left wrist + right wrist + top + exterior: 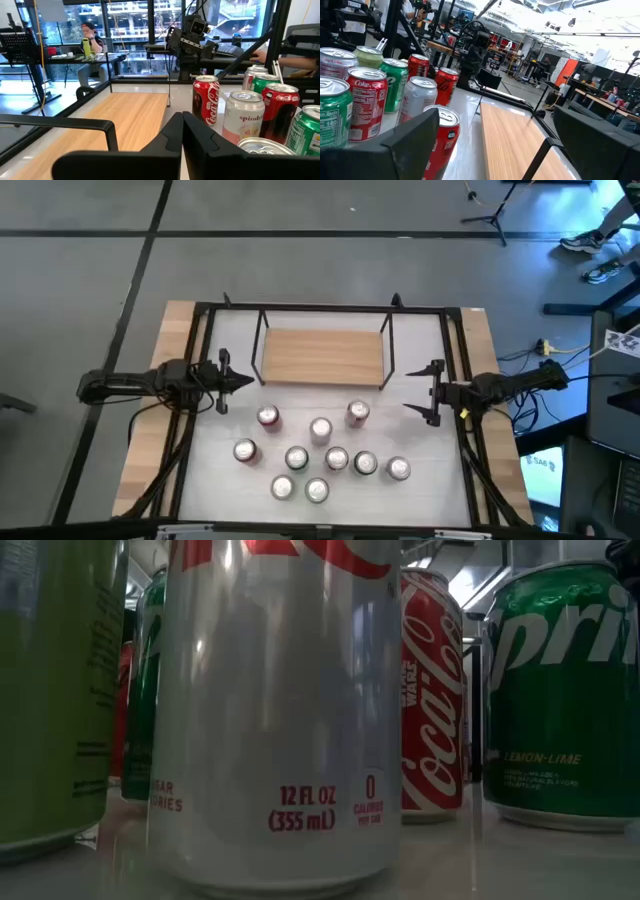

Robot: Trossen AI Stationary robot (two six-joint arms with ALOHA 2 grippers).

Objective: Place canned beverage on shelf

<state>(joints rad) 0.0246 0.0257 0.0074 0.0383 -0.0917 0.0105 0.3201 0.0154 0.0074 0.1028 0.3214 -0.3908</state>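
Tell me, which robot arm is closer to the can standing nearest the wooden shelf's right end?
The right. Its open gripper is just to the right of that can, while the shut left gripper sits across the table, past the shelf's left end.

Count: cans (320,428) ×10, shelf (322,355) ×1, grippers ×2.
All 10 cans upright on table (435,485), grouped betw. left gripper (248,382) and right gripper (412,391): 3 nearest the claws' level, 5 in the row further off, 2 furthest out. Shelf also sits betw. the 2 claws, on the opp. side from the cans. Split by brand not countable from above.
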